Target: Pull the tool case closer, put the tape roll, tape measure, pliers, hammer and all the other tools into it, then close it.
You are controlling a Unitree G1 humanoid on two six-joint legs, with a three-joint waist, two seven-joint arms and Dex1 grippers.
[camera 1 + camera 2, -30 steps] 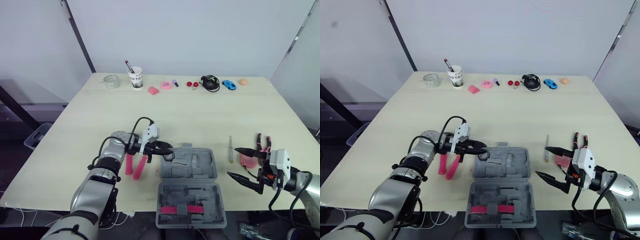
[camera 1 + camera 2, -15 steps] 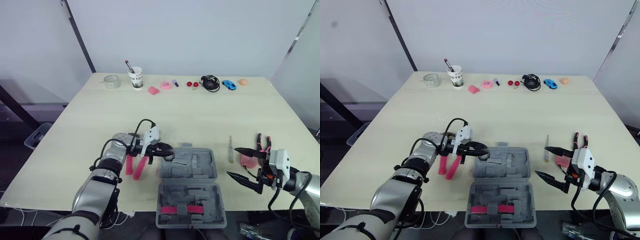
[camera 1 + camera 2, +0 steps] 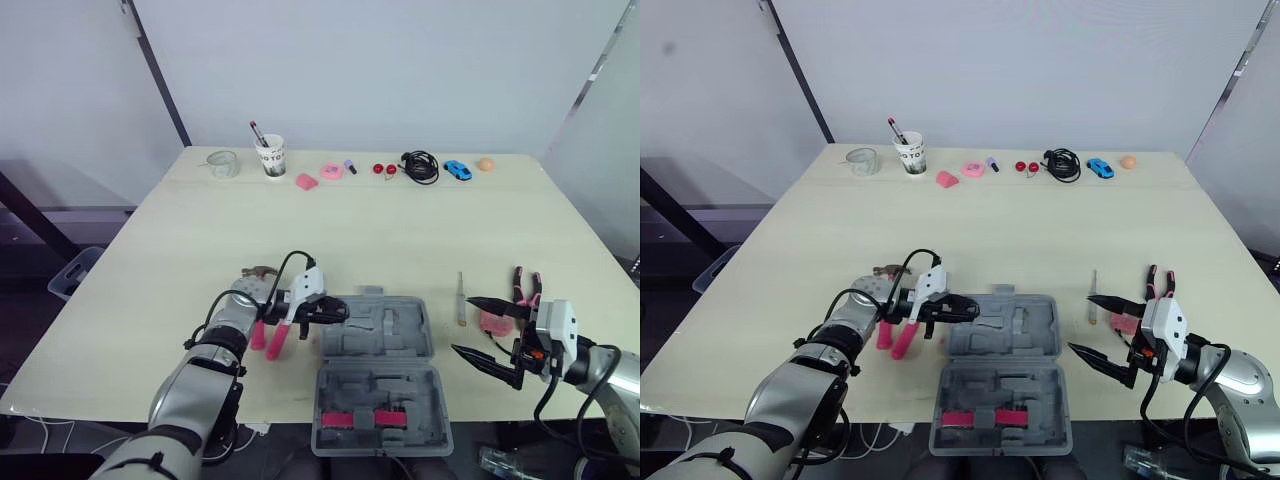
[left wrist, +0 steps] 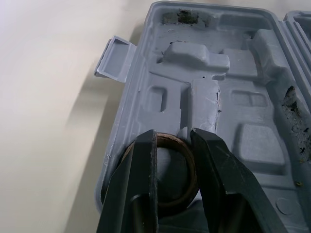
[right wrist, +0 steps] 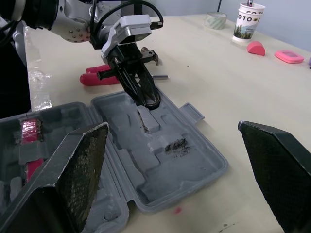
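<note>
Now tape roll [image 4: 172,170] clamped between left gripper [image 4: 173,138] fingers, over case [image 3: 375,330]; right gripper [image 3: 463,325] spread.

I face a pale wooden desk [image 3: 330,225] under even light; behind it stands a plain whitish wall [image 3: 400,70] crossed by a dark slanted bar [image 3: 158,75], with dark floor [image 3: 30,300] at my left

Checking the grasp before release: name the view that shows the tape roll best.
Left wrist view: the tape roll sits close up between the left gripper's fingers, over the tool case. The right wrist view shows it at an angle, farther off; the eye views show it tiny.
</note>
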